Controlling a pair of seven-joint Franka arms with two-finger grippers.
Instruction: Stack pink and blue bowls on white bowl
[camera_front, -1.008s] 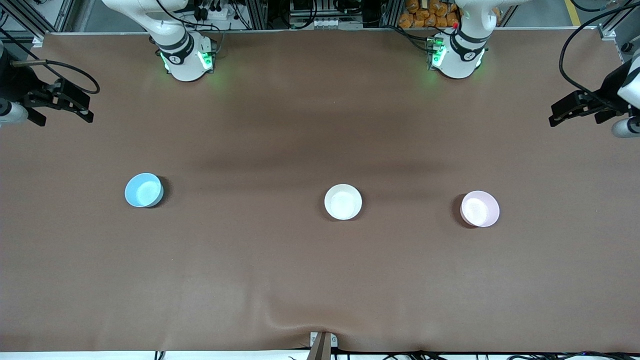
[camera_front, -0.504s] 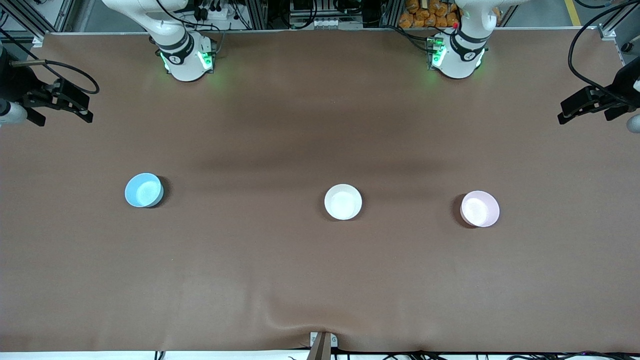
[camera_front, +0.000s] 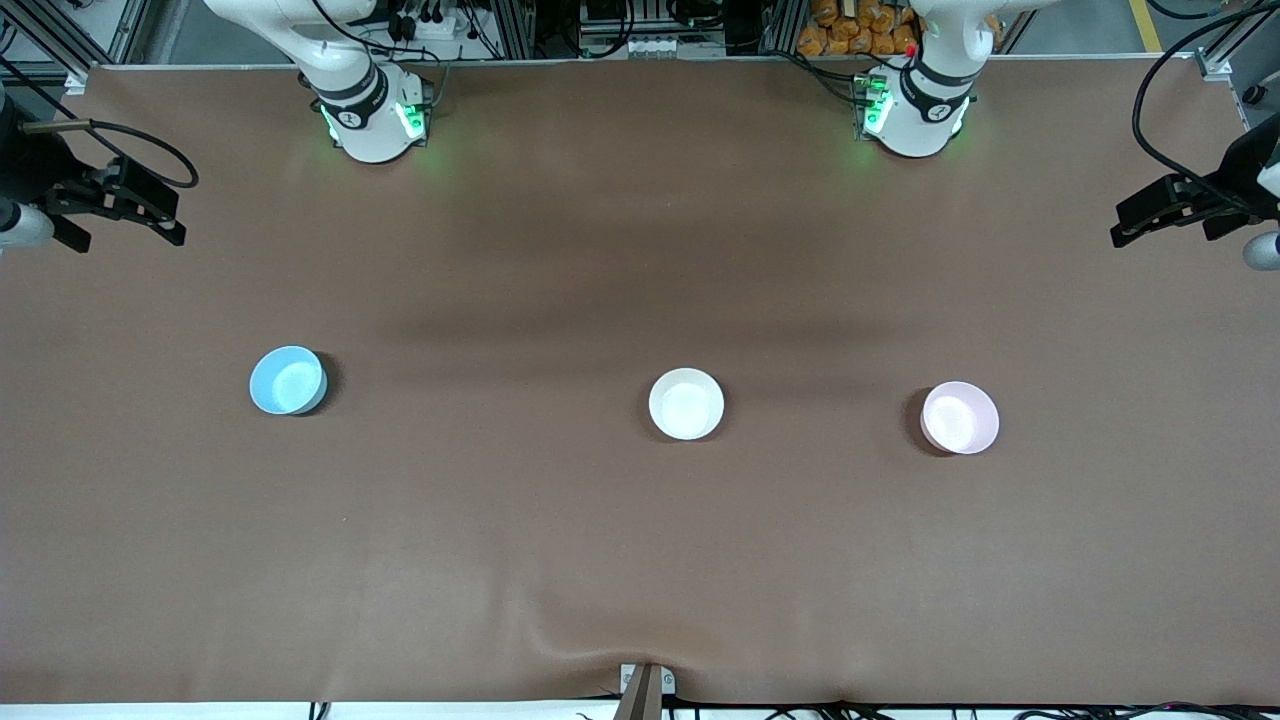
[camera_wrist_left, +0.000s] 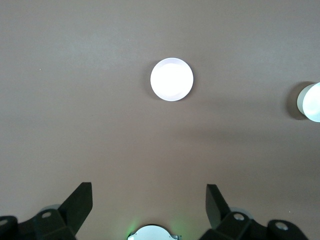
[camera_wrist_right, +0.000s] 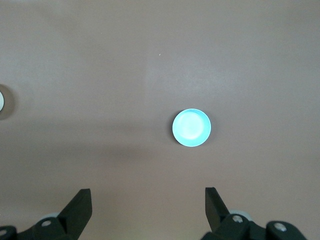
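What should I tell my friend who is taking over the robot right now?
Left gripper: open, empty, high over the table's edge at its own end.
Right gripper: open, empty, over the table's other end.
Blue bowl, white bowl and pink bowl sit apart in a row, white in the middle.
Done: nothing stacked.
Left: put pink and blue on white.

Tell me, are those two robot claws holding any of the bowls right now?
No. The left gripper and right gripper are both open and empty, high over the table.
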